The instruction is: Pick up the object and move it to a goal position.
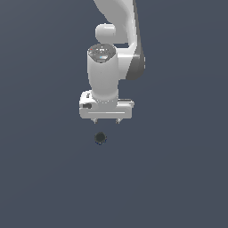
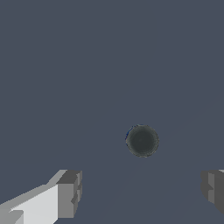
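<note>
Overhead, the exterior view shows the white arm (image 1: 113,53) ending in the hand (image 1: 106,121), its two short fingertips spread wide and holding nothing. Just off them at 6 o'clock sits the can (image 1: 100,138) on the grey worktop (image 1: 178,178), a dark round dot. Only the wrist view reveals a sliver of blue on the can (image 2: 142,140), lying apart from both fingers (image 2: 69,194).

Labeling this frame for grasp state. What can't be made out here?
- Can: both views look down on its dark top, so the label is nearly hidden; tiny in the exterior view.
- Gripper height above the can: neither view shows it.
- Fingers: cut off by the wrist view's edge.
- Goal position: no marker visible.
</note>
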Action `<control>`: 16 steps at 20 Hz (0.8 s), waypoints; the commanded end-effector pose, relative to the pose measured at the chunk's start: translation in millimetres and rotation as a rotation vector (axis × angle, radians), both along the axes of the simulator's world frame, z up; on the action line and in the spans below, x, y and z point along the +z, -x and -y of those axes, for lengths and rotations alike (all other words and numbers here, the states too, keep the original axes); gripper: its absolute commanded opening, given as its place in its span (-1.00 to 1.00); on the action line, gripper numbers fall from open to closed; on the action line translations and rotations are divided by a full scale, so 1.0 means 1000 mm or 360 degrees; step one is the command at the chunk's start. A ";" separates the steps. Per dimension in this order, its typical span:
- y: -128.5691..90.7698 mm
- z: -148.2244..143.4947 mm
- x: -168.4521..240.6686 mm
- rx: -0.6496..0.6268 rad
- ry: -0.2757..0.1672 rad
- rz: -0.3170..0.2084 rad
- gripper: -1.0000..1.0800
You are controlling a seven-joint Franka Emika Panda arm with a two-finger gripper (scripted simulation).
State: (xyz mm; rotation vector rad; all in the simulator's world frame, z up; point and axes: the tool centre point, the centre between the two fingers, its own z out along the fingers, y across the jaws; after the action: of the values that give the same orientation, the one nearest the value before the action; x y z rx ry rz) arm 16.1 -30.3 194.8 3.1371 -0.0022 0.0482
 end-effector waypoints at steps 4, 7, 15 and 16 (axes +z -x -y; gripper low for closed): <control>-0.002 -0.003 0.004 0.0002 0.0001 0.0015 0.92; -0.007 -0.011 0.016 0.0007 0.0002 0.0056 0.92; -0.009 -0.015 0.022 0.0012 0.0003 0.0077 0.92; -0.009 -0.015 0.022 0.0012 0.0003 0.0077 0.92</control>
State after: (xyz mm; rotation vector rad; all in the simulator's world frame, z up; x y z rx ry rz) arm 25.2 -14.9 217.0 3.1335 0.0080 0.1243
